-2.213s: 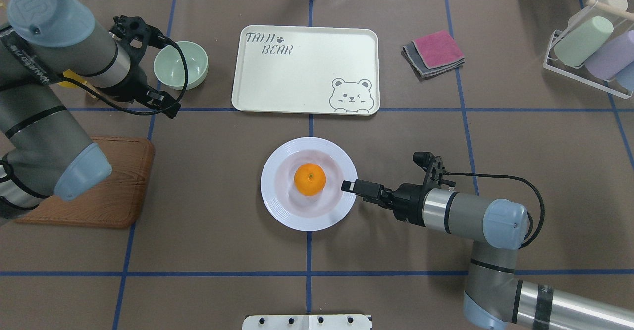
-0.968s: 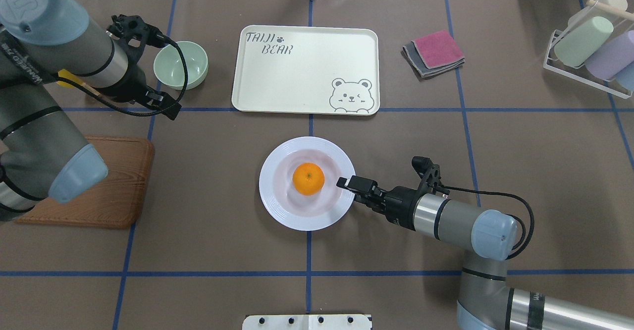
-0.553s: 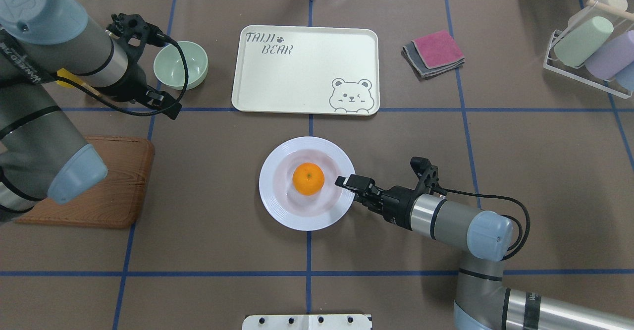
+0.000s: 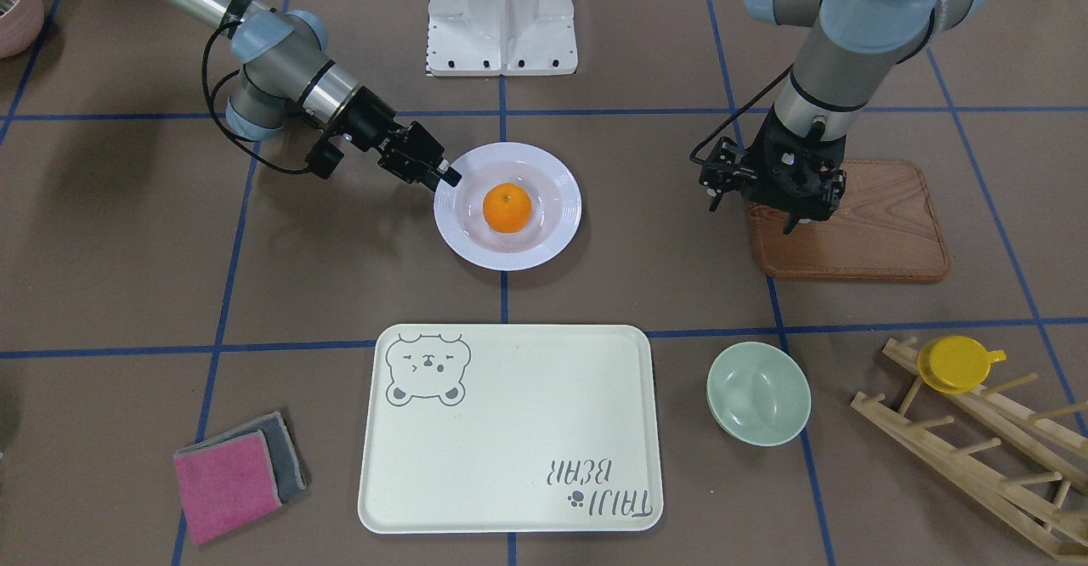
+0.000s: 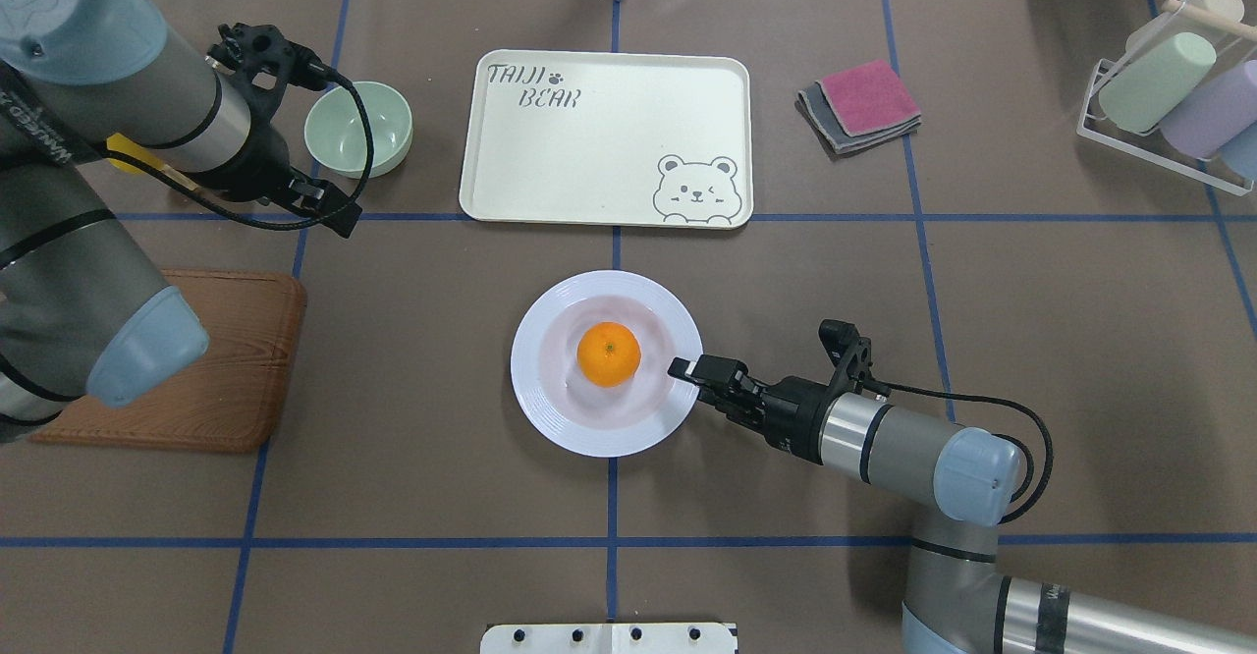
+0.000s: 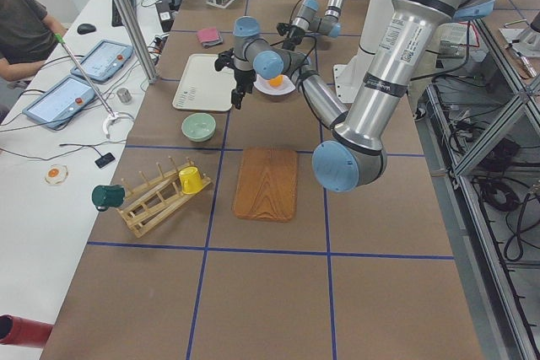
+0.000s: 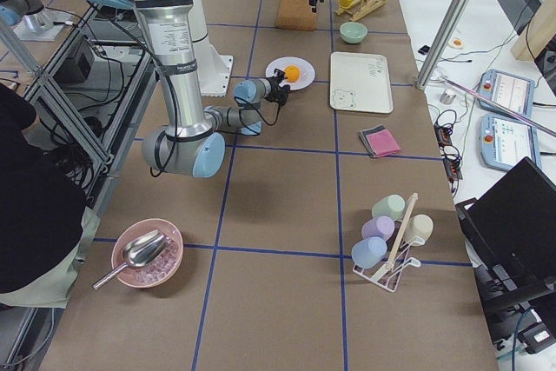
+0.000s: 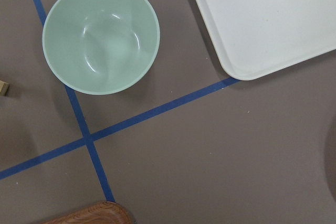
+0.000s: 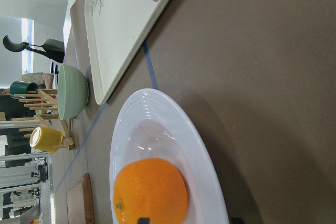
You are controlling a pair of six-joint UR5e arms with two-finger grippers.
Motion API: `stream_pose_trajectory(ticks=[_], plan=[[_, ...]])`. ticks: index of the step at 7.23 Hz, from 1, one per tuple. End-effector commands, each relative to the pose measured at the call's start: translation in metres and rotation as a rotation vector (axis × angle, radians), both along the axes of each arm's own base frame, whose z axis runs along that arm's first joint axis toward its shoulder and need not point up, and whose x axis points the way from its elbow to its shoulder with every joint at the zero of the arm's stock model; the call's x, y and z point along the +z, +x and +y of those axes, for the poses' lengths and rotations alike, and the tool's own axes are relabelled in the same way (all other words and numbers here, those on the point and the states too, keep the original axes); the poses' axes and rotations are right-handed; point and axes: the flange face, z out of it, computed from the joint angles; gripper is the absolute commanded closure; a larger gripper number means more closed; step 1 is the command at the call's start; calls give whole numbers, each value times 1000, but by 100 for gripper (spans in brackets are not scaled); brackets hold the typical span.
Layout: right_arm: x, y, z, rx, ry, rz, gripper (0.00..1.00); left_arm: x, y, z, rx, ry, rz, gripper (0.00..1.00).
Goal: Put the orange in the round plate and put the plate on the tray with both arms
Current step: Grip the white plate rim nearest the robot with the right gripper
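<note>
The orange [image 5: 609, 354] lies in the sunken middle of the white round plate [image 5: 550, 413], which rests on the table near the tray [image 5: 589, 153]. My right gripper [image 5: 684, 370] lies low at the plate's right rim, open, with one finger above the rim and one beside it; the right wrist view shows the orange [image 9: 150, 190] close ahead. My left gripper [image 5: 329, 214] hangs well to the left, pointing down between the green bowl and the wooden board, apparently open and empty. Its wrist view shows the bowl, the tray corner [image 8: 252, 51] and the board's edge.
A pale green bowl [image 5: 357, 129] sits left of the tray and a brown wooden board [image 5: 216, 389] lies at the near left. Folded pink and grey cloths [image 5: 860, 104] lie right of the tray. A cup rack [image 5: 1169, 94] stands far right, and a wooden rack with a yellow cup [image 4: 956, 364] far left.
My right gripper has edged in along the plate's right rim and its arm has swung lower. The plate with the orange has slid slightly left. The left arm has barely shifted.
</note>
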Motion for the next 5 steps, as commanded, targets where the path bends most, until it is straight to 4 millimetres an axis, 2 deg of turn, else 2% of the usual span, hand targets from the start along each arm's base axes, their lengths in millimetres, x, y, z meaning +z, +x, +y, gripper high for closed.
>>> stream_pose_trajectory(ticks=[1, 2, 3, 4, 5], plan=[[1, -3, 4, -3, 3, 0, 44, -4, -2, 3, -1, 3, 4, 1], [1, -3, 5, -5, 1, -1, 54, -5, -3, 3, 0, -2, 2, 1], [1, -4, 7, -8, 1, -1, 86, -7, -4, 4, 0, 1, 4, 1], [1, -4, 7, -9, 3, 0, 100, -6, -4, 4, -1, 0, 2, 1], [0, -3, 8, -9, 6, -7, 100, -6, -4, 4, -1, 0, 2, 1]])
